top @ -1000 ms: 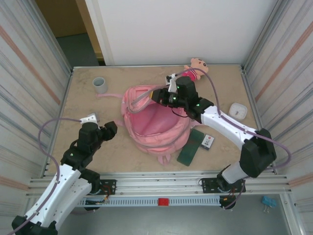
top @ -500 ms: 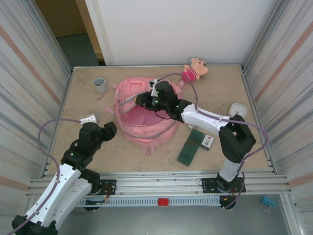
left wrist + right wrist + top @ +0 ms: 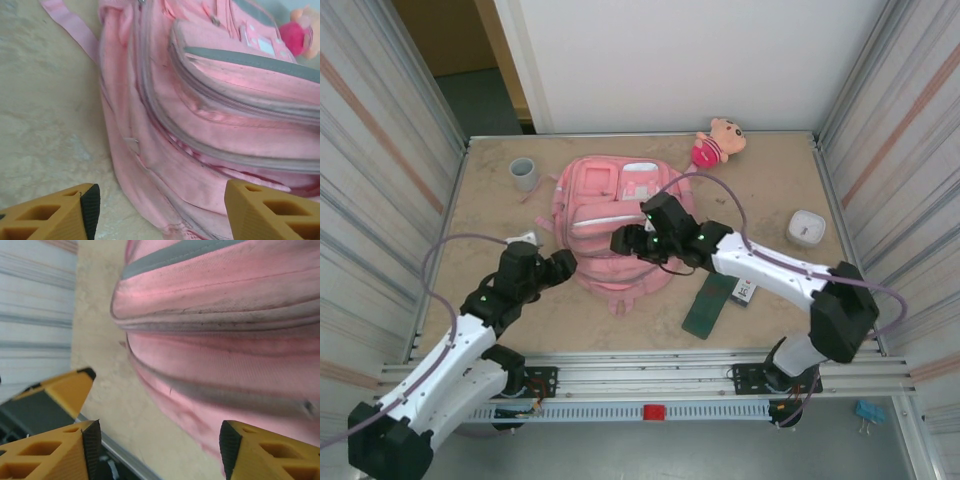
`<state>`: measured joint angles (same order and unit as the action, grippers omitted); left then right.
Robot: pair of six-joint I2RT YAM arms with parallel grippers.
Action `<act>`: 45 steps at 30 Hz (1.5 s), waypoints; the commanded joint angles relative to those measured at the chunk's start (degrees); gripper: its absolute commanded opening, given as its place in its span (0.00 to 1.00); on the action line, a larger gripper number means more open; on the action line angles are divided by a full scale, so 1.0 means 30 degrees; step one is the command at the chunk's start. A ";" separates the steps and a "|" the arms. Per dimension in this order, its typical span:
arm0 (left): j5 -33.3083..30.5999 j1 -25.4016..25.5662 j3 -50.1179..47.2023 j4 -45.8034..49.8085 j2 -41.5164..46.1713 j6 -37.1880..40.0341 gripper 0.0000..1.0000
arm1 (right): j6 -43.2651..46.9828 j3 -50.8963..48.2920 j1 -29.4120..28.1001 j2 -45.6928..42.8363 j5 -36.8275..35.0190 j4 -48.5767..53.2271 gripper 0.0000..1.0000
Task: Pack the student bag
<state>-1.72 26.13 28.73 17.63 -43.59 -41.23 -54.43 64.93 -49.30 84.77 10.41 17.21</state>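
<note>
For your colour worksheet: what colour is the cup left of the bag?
Grey. The cup shows best in the top external view.

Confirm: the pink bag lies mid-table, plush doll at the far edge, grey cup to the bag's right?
No: the grey cup stands left of the student bag, as the top external view shows. The rest holds.

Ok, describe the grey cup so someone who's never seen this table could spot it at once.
Find the big pink bag in the middle of the table. Off its far left corner, near the back left of the table, the cup stands upright by itself. It is the only small grey cylinder; the bag next to it is pink.
</note>
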 commanded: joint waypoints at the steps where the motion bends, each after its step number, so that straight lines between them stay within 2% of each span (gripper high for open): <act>1: 0.0539 0.1378 0.0689 -0.1850 -0.0907 -0.0062 0.67 | 0.1010 -0.0919 0.0038 -0.2521 -0.1353 0.4211 0.66; 5: 0.1495 0.2932 0.1813 -0.2874 -0.3182 0.0079 0.66 | 0.1107 -0.1914 0.0869 -0.5186 -0.2467 0.7553 0.70; 8: 0.2329 0.4065 0.2883 -0.3202 -0.5166 0.0485 0.67 | 0.0780 -0.3160 0.2307 -0.7000 -0.3086 0.9993 0.74; 10: 0.2244 0.4616 0.3323 -0.3350 -0.6307 0.0661 0.68 | 0.0313 -0.4203 0.3307 -0.7932 -0.3630 1.1765 0.81; 15: 0.2278 0.4766 0.3557 -0.4225 -0.7665 0.0674 0.68 | -0.0281 -0.5720 0.3778 -0.8221 -0.5785 1.4307 0.87; 25: 0.2441 0.4766 0.4083 -0.4056 -0.8203 0.1035 0.68 | -0.0513 -0.7609 0.3686 -0.6185 -0.3971 0.9429 0.91; 35: 0.2492 0.4744 0.4193 -0.3974 -0.8357 0.1140 0.69 | -0.0238 -0.7052 0.3739 -0.2843 -0.3497 0.8130 0.92; 45: 0.2397 0.4741 0.3907 -0.3745 -0.7695 0.1274 0.69 | -0.0363 -0.7272 0.3730 -0.1028 -0.3180 0.6101 0.90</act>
<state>5.15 40.25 39.33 6.68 -68.45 -38.81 -54.87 42.41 -38.17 80.55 0.21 37.82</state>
